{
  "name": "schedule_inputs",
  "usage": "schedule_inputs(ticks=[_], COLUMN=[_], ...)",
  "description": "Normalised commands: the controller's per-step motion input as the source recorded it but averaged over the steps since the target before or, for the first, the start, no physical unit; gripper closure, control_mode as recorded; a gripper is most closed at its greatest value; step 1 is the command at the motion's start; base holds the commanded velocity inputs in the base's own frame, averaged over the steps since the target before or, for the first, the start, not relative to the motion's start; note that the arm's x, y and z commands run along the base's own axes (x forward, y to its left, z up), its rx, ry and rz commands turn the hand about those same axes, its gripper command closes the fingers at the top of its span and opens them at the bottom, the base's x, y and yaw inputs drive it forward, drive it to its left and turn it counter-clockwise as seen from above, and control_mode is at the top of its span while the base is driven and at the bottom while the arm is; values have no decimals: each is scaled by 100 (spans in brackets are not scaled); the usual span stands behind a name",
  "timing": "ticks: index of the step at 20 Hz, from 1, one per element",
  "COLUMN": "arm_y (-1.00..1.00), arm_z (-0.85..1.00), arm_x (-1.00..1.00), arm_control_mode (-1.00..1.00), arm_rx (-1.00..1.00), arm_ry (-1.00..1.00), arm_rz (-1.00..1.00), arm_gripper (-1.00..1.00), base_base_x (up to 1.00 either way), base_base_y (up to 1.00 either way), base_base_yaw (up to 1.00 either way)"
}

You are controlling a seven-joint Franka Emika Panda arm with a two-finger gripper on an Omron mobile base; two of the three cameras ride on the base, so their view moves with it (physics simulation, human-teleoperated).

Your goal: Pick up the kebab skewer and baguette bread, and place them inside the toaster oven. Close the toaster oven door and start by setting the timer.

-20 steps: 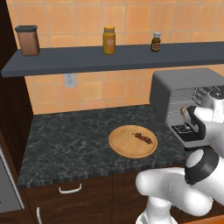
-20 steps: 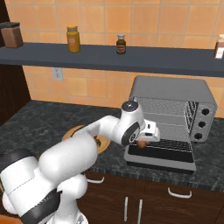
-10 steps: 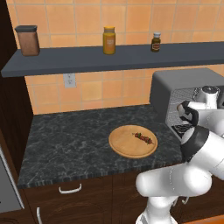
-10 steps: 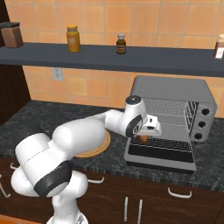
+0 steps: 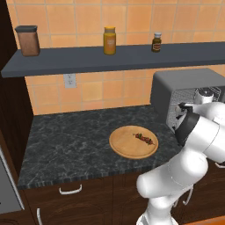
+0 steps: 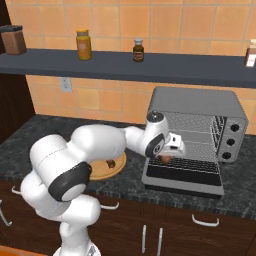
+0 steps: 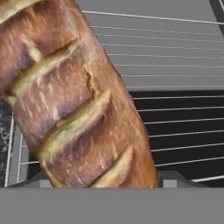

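— Looking from the right side, I see the pincer (image 6: 166, 158) clamped on the baguette (image 6: 165, 159), just over the lowered toaster oven door (image 6: 182, 173), at the mouth of the toaster oven (image 6: 200, 102).

— From the hand camera the baguette (image 7: 74, 100) looms huge, with the wire rack (image 7: 175, 61) right beyond it. And the kebab skewer (image 5: 145, 138)?

— Back behind the pincer, lying on the round wooden board (image 5: 133, 142); the left camera shows it plainly.

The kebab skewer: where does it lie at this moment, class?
In the left base view the kebab skewer lies on the round wooden board on the dark counter, left of the toaster oven.
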Motion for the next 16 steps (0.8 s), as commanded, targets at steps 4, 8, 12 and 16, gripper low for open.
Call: schedule_inputs(ticks=[4,8,12,16], arm_y=[-17,-1,0,0], arm_z=[-16,-13,-2,0], arm_x=[11,5,9,12], arm_control_mode=[-100,-100,-100,-100], arm_rx=[1,1,0,0], arm_ry=[-6,-5,-6,-5], arm_rz=[0,0,0,0], arm_gripper=[100,100,-100,-100], base_base_x=[0,0,0,0], base_base_y=[0,0,0,0], base_base_yaw=[0,0,0,0])
